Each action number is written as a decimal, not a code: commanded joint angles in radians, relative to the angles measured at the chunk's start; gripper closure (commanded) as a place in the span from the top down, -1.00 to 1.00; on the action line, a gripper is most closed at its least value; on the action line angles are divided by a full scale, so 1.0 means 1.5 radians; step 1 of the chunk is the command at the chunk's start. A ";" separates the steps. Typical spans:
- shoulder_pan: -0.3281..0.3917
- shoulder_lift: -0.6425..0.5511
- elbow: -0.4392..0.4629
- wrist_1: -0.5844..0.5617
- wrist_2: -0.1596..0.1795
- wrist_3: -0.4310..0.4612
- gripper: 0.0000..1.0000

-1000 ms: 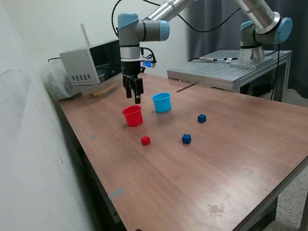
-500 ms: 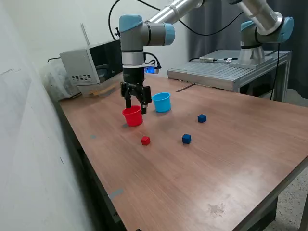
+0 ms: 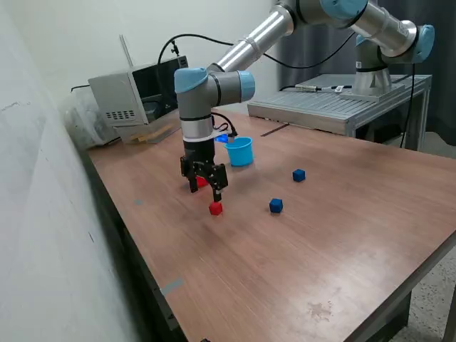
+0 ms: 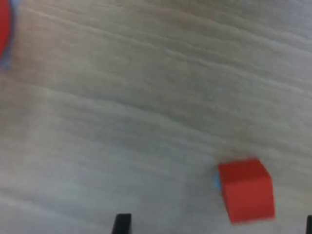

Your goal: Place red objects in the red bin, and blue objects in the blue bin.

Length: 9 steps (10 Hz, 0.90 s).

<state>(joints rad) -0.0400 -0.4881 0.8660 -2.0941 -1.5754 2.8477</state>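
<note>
A robot arm reaches down over a brown wooden table (image 3: 342, 235), its gripper (image 3: 204, 191) hanging low with its two dark fingers spread apart and nothing between them. Just below and slightly ahead of the fingertips, toward the viewer in the exterior view, a small red cube (image 3: 215, 208) sits flat on the table, apart from the fingers and untouched. In the wrist view the same red cube (image 4: 246, 189) appears close, between the two fingertip edges at the frame border but nearer one of them, so the gripper does not look centred on it yet. Directly behind the gripper, mostly hidden by it, is the red cup (image 3: 201, 181); only a sliver shows. Further behind and to the exterior view's right stands the light blue cup (image 3: 240, 151). Two dark blue cubes lie well apart from the gripper toward the exterior view's right: one nearer (image 3: 276, 206), one farther (image 3: 298, 174). Only one red cube is visible on the table. The cube looks solid, rigid and very light, with flat, smooth faces and crisp edges, so it is likely to hold its shape under a pinch but could slide or twist if caught off-centre or on a corner. The best hold seems to be across two opposite flat side faces, fingers square to them and low enough to cover most of the face height. The cube appears slightly turned relative to the fingers in the wrist view, so some wrist rotation may help.
</note>
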 commanded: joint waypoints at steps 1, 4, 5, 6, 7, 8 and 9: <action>0.000 0.018 0.004 0.000 0.002 -0.012 1.00; 0.001 0.018 0.003 0.000 0.003 -0.017 1.00; 0.001 0.018 0.005 0.000 0.003 -0.021 1.00; 0.001 0.018 0.005 0.001 0.004 -0.022 1.00; 0.004 0.018 0.005 0.001 0.004 -0.029 1.00; 0.009 0.018 0.004 0.001 0.004 -0.032 -1.00; 0.013 0.018 0.004 0.001 0.004 -0.033 -1.00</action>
<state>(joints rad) -0.0286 -0.4618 0.8719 -2.0925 -1.5694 2.8037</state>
